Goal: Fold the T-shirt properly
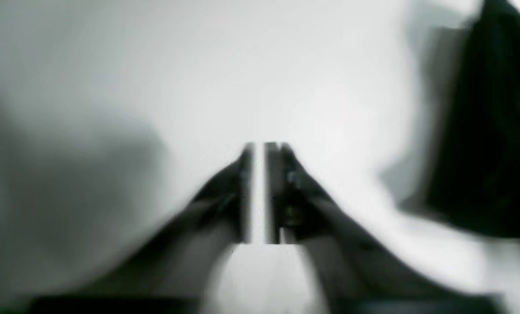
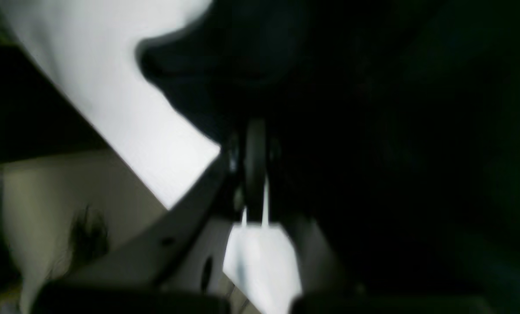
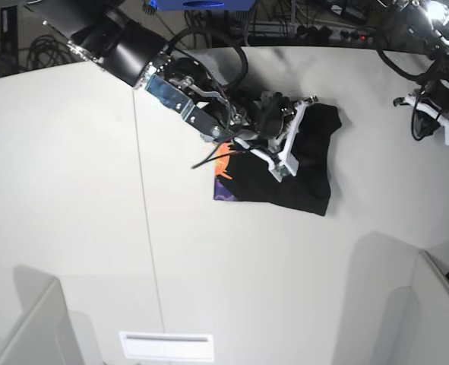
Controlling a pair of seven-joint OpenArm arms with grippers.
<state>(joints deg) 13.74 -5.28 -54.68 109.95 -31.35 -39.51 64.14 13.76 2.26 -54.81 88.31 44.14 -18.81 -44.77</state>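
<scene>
While your left wrist view catches only the dark edge of the black short-sleeved cloth T-shirt (image 3: 311, 160), the base view adds its purple and orange-red print, on the white tabletop (image 3: 270, 281). Your black left gripper (image 1: 264, 150) has its fingers shut, away from the cloth; your black-and-silver right gripper (image 2: 255, 131), over the shirt, has its fingers together.

Right arm extended, left gripper (image 1: 262, 148) well apart from it.
</scene>
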